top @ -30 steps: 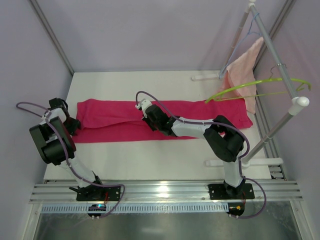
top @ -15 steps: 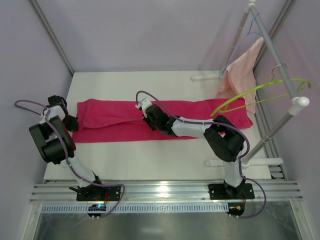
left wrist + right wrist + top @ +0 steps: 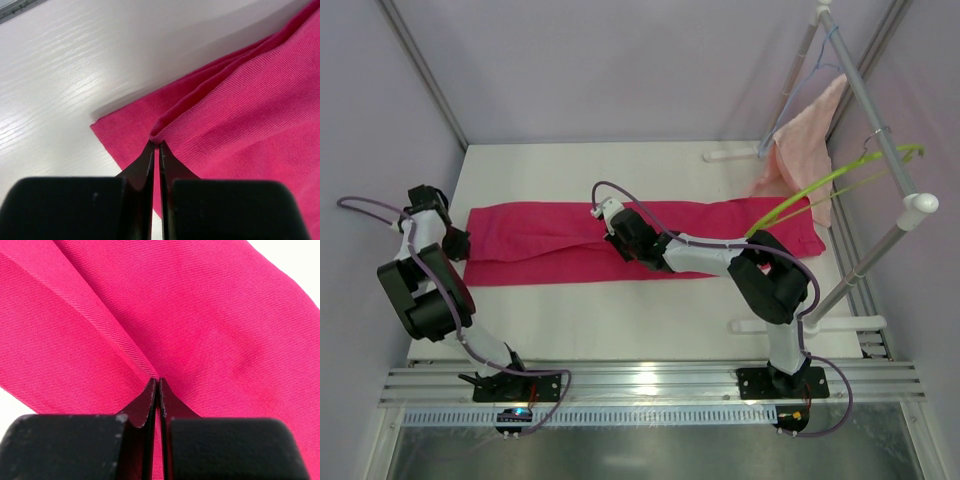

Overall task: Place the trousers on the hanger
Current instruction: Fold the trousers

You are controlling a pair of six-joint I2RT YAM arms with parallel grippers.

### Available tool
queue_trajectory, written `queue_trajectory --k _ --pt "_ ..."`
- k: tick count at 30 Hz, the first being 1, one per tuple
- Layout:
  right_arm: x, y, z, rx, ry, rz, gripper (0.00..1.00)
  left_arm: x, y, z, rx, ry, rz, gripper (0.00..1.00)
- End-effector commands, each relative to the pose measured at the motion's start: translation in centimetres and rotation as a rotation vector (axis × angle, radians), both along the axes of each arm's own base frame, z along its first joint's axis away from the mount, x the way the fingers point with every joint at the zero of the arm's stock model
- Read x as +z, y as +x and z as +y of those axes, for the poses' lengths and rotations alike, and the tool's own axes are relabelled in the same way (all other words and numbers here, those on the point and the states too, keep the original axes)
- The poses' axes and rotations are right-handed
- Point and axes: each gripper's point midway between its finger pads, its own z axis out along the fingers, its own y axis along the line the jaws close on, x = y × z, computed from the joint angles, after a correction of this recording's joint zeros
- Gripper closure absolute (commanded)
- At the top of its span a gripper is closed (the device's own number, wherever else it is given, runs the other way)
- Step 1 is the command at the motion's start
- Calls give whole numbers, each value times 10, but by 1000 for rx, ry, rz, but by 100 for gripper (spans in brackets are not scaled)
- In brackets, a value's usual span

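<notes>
Overhead plus wrist close-ups of trousers [image 3: 240, 125]

The top view is lit brightly and evenly from above, and only faint shadows are cast. Glare is seen on the metal rail [image 3: 645, 378] at lower centre. In the left wrist view, sheen is spread over the table [image 3: 60, 75] at upper left, and a soft shadow is thrown along the edge of the trousers [image 3: 240, 100].

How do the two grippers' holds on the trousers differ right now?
The left gripper pinches a fold at the trousers' end, with table showing beside it. The right gripper pinches a fold near mid-length, cloth all around. Both are shut on the trousers.
</notes>
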Motion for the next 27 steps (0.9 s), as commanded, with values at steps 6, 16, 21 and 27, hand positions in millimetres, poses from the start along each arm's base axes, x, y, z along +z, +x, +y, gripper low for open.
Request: queue_trajectory --k 6,16,21,27 --pt "38 8 -5 -36 33 -50 96 21 -33 -8 -16 34 21 100" --pt "70 2 -20 -29 19 -96 96 31 -39 -20 -51 0 12 99" --pt "57 -18 -24 9 44 -23 96 28 -59 -19 -61 28 83 100" --pt "-6 -57 -20 76 28 201 96 -19 -84 -27 -69 -15 200 100"
